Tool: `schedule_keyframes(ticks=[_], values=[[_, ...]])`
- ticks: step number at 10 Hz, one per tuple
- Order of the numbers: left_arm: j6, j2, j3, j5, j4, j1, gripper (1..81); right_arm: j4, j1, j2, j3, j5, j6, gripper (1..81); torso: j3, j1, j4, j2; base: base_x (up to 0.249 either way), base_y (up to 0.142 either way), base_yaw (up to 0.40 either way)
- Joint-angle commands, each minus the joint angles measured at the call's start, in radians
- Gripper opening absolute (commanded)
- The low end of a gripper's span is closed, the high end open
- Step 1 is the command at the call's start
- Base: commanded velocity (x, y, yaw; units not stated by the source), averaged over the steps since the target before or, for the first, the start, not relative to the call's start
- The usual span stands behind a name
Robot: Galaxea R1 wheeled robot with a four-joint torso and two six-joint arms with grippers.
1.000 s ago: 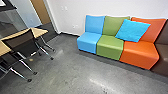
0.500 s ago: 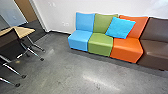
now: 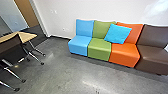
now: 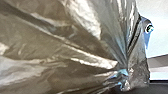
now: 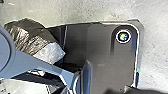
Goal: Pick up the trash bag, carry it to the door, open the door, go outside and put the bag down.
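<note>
In the left wrist view the shiny grey-brown trash bag [image 4: 60, 50] looms large. Its folds draw together to a tight gather, where my left gripper [image 4: 122, 75] is shut on it. Crumpled parts of the trash bag [image 5: 32, 40] also appear in the right wrist view, beside the robot's dark plate and jointed bar. What lies inside the bag is hidden by the film.
A row of blue, green, orange and brown seats [image 3: 100, 50] stands along the white wall, with a blue cushion [image 3: 118, 34] on it. At the left are a light wood table [image 3: 26, 37] and a dark wheeled chair [image 3: 10, 48]. Grey floor [image 3: 62, 75] lies ahead.
The head camera has turned to the right: the seats and table sit further left in its picture, and more of the brown seats shows.
</note>
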Motion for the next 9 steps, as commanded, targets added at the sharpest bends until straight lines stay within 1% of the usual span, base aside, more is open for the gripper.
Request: schedule_keyframes(ticks=[1, 4, 9], values=[[0.012, -0.006, -0.003, 0.091, 0.004, 0.000, 1.0, 0.004, 0.005, -0.002, -0.030, -0.068, -0.003, 81.1, 0.096, -0.062, 0.000, 0.096, 0.000, 0.000, 0.000], [0.014, 0.023, -0.041, 0.091, 0.010, 0.006, 1.0, 0.004, -0.018, 0.044, -0.081, -0.068, -0.004, 81.1, 0.202, -0.130, 0.000, 0.198, 0.000, 0.000, 0.000], [0.015, 0.110, -0.147, 0.088, 0.059, 0.073, 1.0, 0.002, -0.035, 0.118, -0.159, -0.071, -0.004, 81.1, 0.378, -0.243, 0.000, 0.368, 0.000, 0.000, 0.000]])
